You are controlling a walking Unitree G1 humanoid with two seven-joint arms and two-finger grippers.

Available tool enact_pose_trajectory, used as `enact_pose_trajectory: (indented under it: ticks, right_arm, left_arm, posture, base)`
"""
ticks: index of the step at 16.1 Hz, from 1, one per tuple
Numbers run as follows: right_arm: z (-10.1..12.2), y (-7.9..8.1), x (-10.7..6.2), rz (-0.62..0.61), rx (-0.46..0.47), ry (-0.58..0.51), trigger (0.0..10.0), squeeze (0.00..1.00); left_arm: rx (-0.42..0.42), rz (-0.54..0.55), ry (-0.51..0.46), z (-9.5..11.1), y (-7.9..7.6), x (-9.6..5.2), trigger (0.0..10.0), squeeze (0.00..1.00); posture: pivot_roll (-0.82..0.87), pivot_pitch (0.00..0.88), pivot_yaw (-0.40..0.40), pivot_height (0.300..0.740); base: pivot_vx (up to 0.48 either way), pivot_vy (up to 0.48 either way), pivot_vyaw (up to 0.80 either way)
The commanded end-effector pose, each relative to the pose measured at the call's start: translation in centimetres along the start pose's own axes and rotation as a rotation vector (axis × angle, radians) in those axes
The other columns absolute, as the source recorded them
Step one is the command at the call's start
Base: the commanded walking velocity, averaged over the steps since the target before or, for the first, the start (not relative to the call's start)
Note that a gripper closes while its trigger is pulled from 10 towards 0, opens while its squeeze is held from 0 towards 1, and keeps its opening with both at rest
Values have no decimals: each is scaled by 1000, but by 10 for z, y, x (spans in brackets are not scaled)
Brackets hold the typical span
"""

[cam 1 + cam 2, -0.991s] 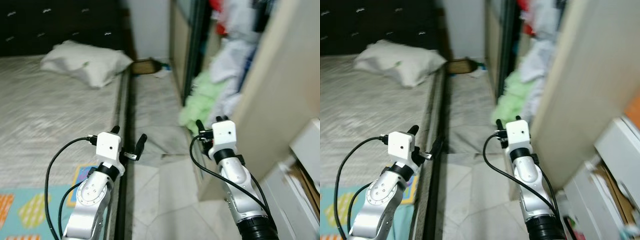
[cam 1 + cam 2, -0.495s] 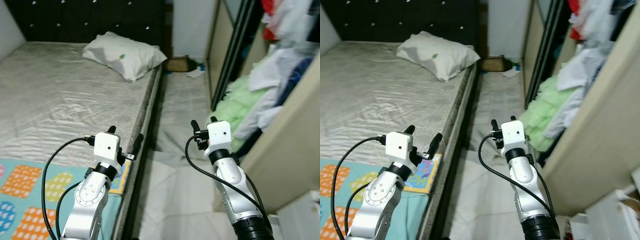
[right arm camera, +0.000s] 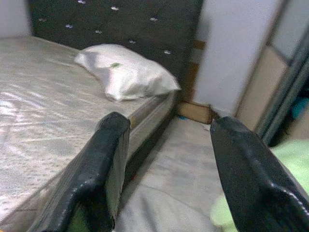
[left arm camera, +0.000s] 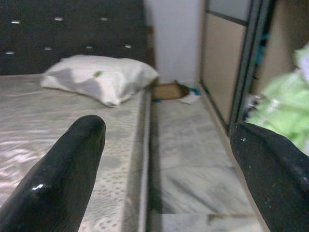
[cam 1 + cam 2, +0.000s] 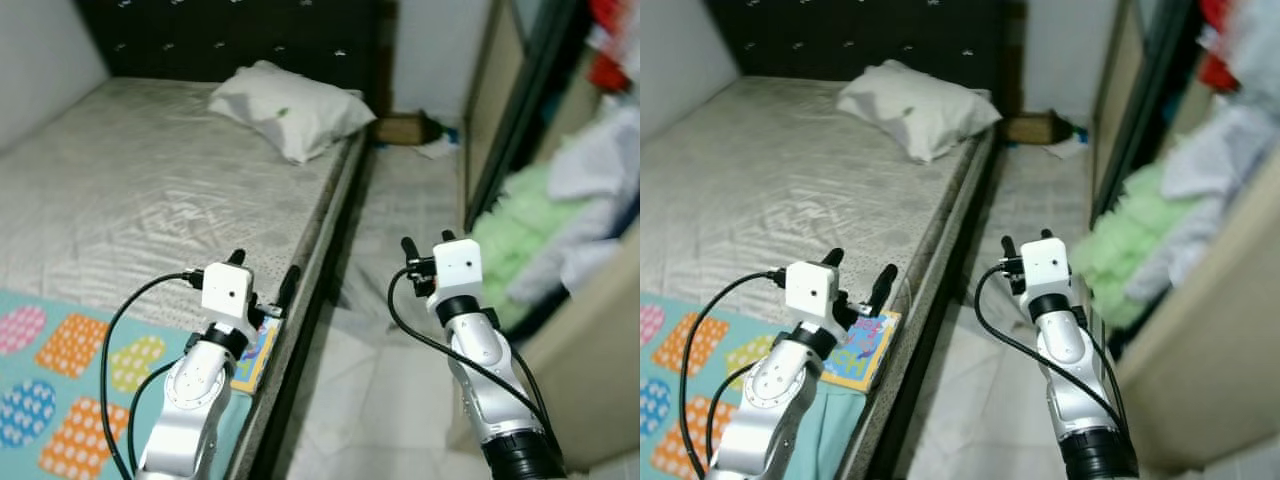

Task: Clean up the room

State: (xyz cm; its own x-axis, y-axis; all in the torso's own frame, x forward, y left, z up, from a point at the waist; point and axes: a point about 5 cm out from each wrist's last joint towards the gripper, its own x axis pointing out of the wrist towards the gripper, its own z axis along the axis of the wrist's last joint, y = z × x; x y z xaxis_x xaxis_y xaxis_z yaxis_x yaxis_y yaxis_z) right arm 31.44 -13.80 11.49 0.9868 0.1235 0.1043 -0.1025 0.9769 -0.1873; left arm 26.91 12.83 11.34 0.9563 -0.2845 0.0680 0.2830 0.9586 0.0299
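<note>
Room, with your two empty grippers held out over the gap between bed and wardrobe.

Your left gripper (image 5: 262,278) hangs spread over the bed (image 5: 120,190) edge, above the patterned blanket (image 5: 60,370); a white pillow (image 5: 290,105) lies at the bed's far right corner. Your right gripper (image 5: 420,245) is spread too, over the floor strip, beside green clothes (image 5: 520,225) spilling from the wardrobe.

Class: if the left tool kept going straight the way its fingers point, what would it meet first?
Probably nothing soon: the left tool aims along the bed edge and floor strip. The brown box by the far wall looks first in line, though depth is uncertain.
</note>
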Motion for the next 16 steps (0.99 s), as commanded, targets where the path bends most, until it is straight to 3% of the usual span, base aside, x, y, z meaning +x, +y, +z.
enact_pose_trajectory:
  ticks: [1, 16]
  right_arm:
    - [2, 6, 1, 16, 5, -7, 10000, 0]
    - [4, 8, 4, 24, -7, -20, 10000, 0]
  left_arm:
    - [13, 18, 10, -1, 4, -2, 10000, 0]
    - [1, 29, 1, -1, 4, 1, 10000, 0]
  posture:
    - [-36, 88, 25, 740]
    - [-39, 85, 21, 740]
  base:
    - [0, 0, 569]
    - [0, 0, 600]
